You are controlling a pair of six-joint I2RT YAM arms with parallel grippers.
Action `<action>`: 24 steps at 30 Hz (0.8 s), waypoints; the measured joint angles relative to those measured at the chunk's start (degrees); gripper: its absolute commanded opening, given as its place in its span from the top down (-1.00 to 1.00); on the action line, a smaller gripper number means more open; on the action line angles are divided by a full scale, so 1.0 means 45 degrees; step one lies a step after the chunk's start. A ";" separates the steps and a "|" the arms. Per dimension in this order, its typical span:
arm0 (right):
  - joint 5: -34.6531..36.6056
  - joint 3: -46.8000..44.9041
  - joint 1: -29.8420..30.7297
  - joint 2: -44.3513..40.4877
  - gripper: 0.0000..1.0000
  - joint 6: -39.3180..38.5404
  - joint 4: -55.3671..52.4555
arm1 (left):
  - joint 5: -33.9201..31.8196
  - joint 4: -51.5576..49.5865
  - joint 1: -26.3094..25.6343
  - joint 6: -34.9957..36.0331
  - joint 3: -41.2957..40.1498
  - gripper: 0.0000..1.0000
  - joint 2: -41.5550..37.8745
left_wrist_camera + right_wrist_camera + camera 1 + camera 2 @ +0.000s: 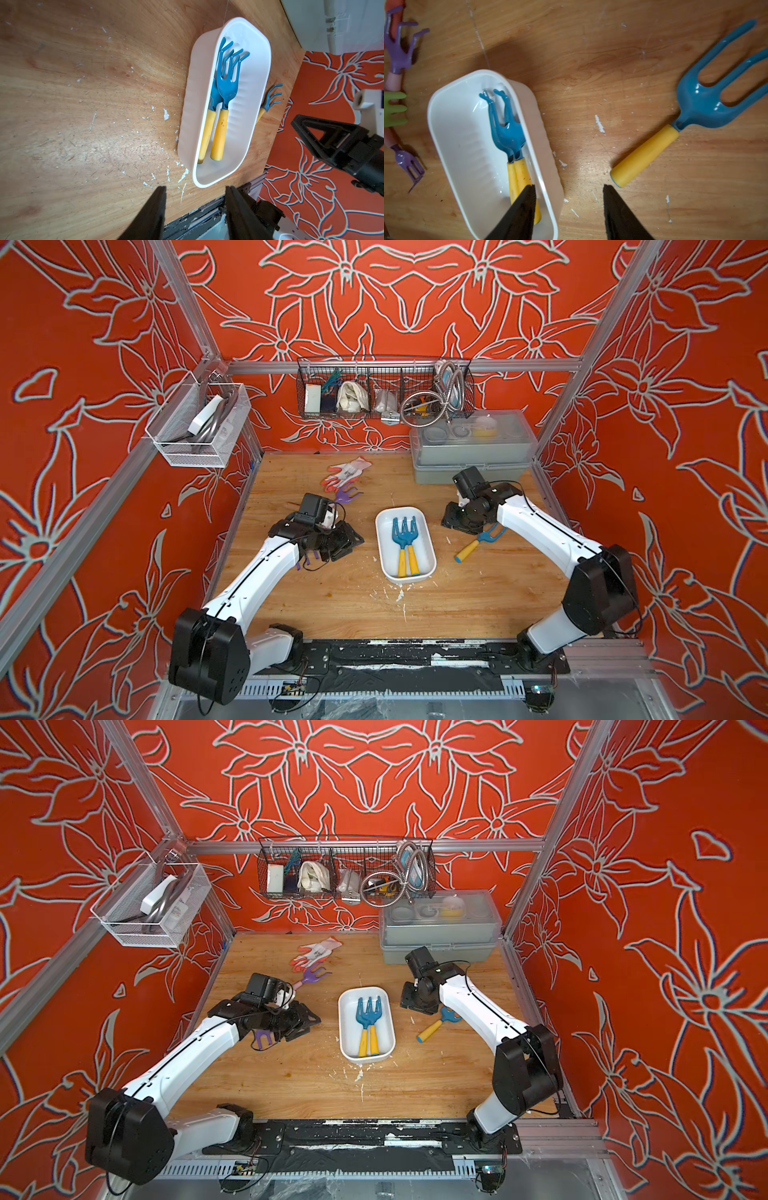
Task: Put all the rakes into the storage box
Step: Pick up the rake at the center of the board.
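Observation:
The white storage box (426, 540) (463, 135) lies mid-table with two blue rakes (404, 533) (225, 89) with yellow handles inside, side by side. A purple rake (348, 494) (398, 45) rests on the wood beside a glove. My left gripper (353, 541) (195, 188) stands open and empty left of the box. My right gripper (452, 521) (569, 187) is open and empty just right of the box. A blue fork-like tool with a yellow handle (480, 542) (695, 108) lies by the right arm.
A purple fork (307, 562) lies partly under my left arm. A white and orange glove (347, 470) is at the back. A grey box with a clear lid (469, 448) fills the back right corner. Wire baskets (382, 389) hang on the walls.

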 measured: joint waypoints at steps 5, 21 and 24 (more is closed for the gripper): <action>0.0471 -0.0903 -0.0568 -0.0058 -0.34 0.0350 0.0010 | 0.0034 0.0165 -0.0277 -0.0053 0.0000 0.03 0.0233; 0.1622 -0.1593 -0.1642 0.0865 -0.19 0.1166 0.0253 | 0.0204 0.0287 -0.0393 -0.0039 0.0063 0.02 0.0631; 0.1632 -0.1593 -0.1724 0.1360 -0.15 0.1190 0.0389 | 0.0272 0.0301 -0.0393 -0.0029 0.0175 0.02 0.0831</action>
